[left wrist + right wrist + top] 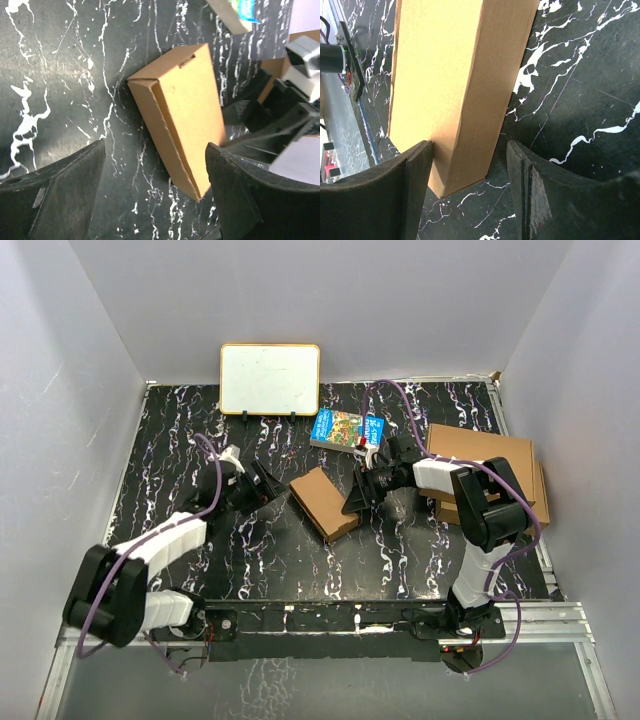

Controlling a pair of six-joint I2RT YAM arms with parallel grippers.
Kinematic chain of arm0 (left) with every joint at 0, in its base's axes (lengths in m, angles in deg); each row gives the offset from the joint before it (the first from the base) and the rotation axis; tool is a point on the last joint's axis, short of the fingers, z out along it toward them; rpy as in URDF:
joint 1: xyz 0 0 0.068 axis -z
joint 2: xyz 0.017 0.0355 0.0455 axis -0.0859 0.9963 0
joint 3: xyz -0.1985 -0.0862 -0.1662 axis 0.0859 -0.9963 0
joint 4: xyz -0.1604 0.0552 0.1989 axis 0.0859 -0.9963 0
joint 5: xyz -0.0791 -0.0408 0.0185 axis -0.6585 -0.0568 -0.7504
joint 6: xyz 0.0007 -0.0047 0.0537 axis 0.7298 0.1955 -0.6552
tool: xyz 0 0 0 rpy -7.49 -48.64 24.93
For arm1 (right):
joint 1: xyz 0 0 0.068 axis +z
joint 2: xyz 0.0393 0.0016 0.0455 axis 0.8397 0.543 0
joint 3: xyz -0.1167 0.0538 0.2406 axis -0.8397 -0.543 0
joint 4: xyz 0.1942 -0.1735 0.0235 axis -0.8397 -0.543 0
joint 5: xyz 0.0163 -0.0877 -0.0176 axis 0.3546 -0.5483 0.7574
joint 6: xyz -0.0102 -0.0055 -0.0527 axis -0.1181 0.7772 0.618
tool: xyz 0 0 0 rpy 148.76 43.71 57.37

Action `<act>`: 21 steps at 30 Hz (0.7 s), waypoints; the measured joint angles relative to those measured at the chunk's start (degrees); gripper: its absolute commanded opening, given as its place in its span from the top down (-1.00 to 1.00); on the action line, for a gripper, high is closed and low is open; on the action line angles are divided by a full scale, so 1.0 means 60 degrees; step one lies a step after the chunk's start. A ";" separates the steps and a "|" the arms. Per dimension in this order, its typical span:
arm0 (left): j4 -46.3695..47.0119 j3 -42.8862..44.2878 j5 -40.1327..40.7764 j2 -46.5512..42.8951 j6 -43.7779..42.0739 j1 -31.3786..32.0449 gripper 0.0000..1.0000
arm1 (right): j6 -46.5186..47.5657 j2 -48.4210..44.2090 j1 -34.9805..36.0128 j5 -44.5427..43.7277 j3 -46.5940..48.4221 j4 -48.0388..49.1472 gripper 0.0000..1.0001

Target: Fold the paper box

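Black marbled tabletop (200, 430), plain white walls all round. Paper box (325, 503) lies flat between both sets of fingers. The right arm's fingers (395, 200) are nearer: spread wide, gripping nothing, straddling its near end, long axis running away from them. The left arm's fingers (60, 200) are wide open too, empty, box just ahead, not touching.

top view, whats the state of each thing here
paper box: folded into shape, lid down, lying flat
left gripper: jaws open, facing the box
right gripper: jaws open, astride the box's end
whiteboard: propped upright
book: closed, lying flat
big boxes: closed, stacked
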 measured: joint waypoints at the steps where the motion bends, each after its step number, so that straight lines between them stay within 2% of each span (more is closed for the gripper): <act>1: 0.0102 0.0106 -0.0215 0.0452 -0.0066 -0.0131 -0.47 | 0.0000 0.0004 0.0000 0.0004 0.0004 -0.0004 -0.26; 7: 0.0980 0.0809 -0.1166 0.2623 -0.0171 -0.0401 -0.37 | -0.0004 0.0062 0.0004 0.0076 0.0018 0.0000 -0.25; 12: 0.1577 0.1104 -0.1453 0.3388 -0.0033 -0.0401 -0.29 | 0.0000 0.0084 0.0000 0.0106 0.0040 -0.0007 -0.25; 21: 0.1821 0.1566 -0.1486 0.4371 0.0033 -0.0401 0.18 | 0.0000 0.0098 0.0000 0.0127 0.0051 -0.0011 -0.25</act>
